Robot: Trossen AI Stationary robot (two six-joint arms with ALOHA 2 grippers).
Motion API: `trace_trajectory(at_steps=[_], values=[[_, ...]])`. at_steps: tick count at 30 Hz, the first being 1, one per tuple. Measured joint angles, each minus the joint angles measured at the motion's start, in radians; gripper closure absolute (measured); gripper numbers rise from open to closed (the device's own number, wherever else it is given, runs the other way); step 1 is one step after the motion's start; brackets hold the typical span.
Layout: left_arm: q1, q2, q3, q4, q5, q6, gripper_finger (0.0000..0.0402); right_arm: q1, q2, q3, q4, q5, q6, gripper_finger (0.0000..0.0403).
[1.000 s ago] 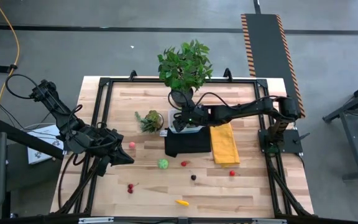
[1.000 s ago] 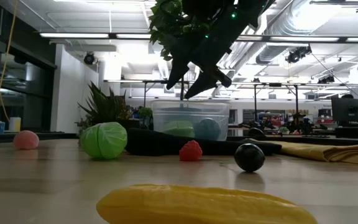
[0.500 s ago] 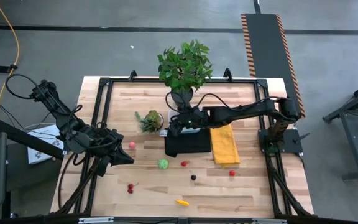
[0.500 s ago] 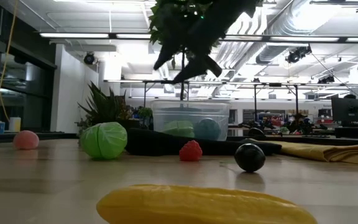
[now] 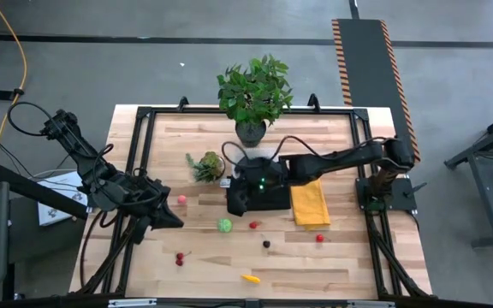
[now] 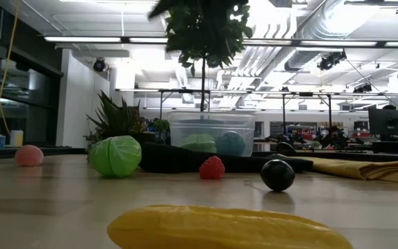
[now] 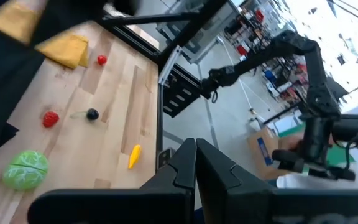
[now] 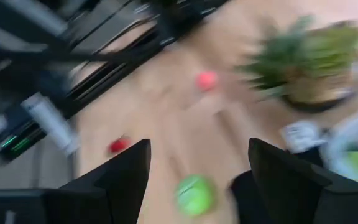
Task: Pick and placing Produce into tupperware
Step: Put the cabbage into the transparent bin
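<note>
Toy produce lies loose on the wooden table: a green cabbage ball [image 5: 224,225] [image 6: 116,155], a red strawberry [image 5: 253,225] [image 6: 212,167], a dark berry [image 5: 266,244] [image 6: 277,174], a red piece [image 5: 319,238], cherries [image 5: 179,257], a pink ball [image 5: 181,199] and a yellow piece [image 5: 250,278] [image 6: 226,228]. The clear tupperware [image 6: 211,133] stands just behind the black cloth with green and bluish pieces inside; in the high view my right arm covers it. My right gripper [image 5: 240,198] [image 8: 197,168] is open and empty above the cloth's left part. My left gripper [image 5: 165,214] [image 7: 194,163] is shut, by the table's left edge.
A black folded cloth [image 5: 259,198] and a yellow cloth [image 5: 310,198] lie mid-table. A small spiky plant in a pot [image 5: 206,165] stands left of them, a big leafy potted plant [image 5: 253,94] at the far edge. Bare wood lies between the scattered pieces near the front.
My right gripper has risen from above the tupperware, to the low view's top, and swung toward the table's near-left, over the black cloth's left part. It stays open. The produce and the tupperware have not moved.
</note>
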Motion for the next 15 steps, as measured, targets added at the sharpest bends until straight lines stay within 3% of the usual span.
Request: trace_trajectory(at_steps=[7, 15], values=[[0.000, 0.000, 0.000, 0.001, 0.008, 0.003, 0.0401, 0.082, 0.000, 0.036, -0.028, -0.109, -0.012, 0.0142], [0.000, 0.000, 0.000, 0.001, -0.003, 0.003, 0.0401, 0.172, 0.000, 0.048, -0.298, -0.120, 0.038, 0.0142]])
